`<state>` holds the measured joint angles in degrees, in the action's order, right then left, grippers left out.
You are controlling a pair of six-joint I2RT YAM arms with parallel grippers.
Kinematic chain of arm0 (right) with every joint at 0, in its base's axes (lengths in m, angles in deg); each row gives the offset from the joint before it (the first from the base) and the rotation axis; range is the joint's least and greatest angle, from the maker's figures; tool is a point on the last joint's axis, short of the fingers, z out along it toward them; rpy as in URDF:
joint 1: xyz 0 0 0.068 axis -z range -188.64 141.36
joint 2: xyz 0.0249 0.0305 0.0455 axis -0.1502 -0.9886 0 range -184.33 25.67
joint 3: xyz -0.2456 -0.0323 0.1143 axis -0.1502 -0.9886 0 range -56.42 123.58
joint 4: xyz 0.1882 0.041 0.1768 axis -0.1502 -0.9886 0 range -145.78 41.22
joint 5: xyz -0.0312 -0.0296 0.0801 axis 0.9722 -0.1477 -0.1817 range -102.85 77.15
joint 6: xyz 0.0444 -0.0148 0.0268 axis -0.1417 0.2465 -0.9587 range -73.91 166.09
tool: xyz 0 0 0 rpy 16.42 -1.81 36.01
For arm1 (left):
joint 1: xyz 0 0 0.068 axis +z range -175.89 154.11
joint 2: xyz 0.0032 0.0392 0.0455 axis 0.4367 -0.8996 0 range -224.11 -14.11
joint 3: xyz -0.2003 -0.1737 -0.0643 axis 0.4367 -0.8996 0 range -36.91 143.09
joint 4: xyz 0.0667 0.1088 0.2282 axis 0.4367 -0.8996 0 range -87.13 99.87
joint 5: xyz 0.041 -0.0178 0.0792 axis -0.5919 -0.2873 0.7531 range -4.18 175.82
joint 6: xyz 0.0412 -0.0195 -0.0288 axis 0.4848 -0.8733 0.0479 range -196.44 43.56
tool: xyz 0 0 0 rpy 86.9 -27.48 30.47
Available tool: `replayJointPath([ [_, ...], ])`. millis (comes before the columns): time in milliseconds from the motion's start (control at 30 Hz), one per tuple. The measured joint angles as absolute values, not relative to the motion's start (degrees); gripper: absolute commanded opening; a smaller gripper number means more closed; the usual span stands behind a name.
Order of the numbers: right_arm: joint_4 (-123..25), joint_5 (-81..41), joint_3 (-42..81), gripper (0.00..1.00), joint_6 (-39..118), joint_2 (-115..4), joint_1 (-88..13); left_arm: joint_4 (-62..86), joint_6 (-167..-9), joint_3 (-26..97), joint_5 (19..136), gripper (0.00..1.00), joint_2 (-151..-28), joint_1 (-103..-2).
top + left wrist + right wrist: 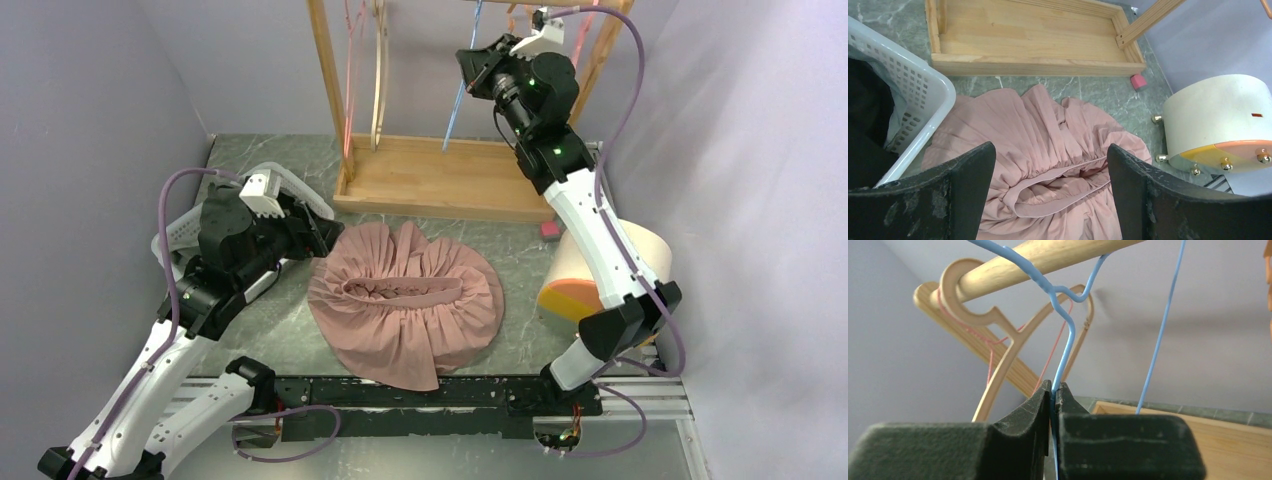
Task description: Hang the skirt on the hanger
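Note:
The pink pleated skirt [405,302] lies spread on the table, its elastic waistband [1048,187] open and facing up. My left gripper [322,240] is open and empty, hovering over the skirt's left edge; in the left wrist view [1050,190] the waistband lies between the jaws, below them. My right gripper [472,62] is raised at the wooden rack and shut on the blue wire hanger [1064,352], which hangs by its hook from the wooden rail [1048,255]. The fingertips [1045,395] pinch the wire just below the hook.
A white laundry basket [908,95] with dark clothes stands left of the skirt. The rack's wooden base tray [445,175] sits behind it. A wooden hanger [993,320] and a red wire hanger hang beside the blue one. A round white stool [605,270] lies at right, a small pink object [550,231] near it.

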<state>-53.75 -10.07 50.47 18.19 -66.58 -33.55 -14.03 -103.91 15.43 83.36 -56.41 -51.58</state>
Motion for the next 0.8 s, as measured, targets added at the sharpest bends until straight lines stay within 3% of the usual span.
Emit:
replayJointPath([
  [200,-51.2,-17.6,43.5,0.0,20.8,-61.1,-33.1,-14.0,-103.6,15.4,83.6,0.86,-55.9,-51.6],
  [433,-50.9,-31.6,25.0,0.0,27.1,-47.9,-33.0,-13.7,-99.0,17.4,81.6,0.88,-54.4,-51.6],
  [600,-55.4,-38.3,15.6,0.0,32.6,-37.4,-33.0,-11.9,-93.5,19.0,76.3,0.91,-52.9,-51.6],
  [667,-58.6,-41.0,12.7,0.0,36.0,-33.5,-33.0,-11.1,-91.5,20.0,73.9,0.99,-52.7,-51.6],
  [800,-65.1,-45.1,7.0,0.0,43.6,-27.5,-34.0,-8.8,-87.4,20.9,67.4,1.0,-53.3,-51.6],
])
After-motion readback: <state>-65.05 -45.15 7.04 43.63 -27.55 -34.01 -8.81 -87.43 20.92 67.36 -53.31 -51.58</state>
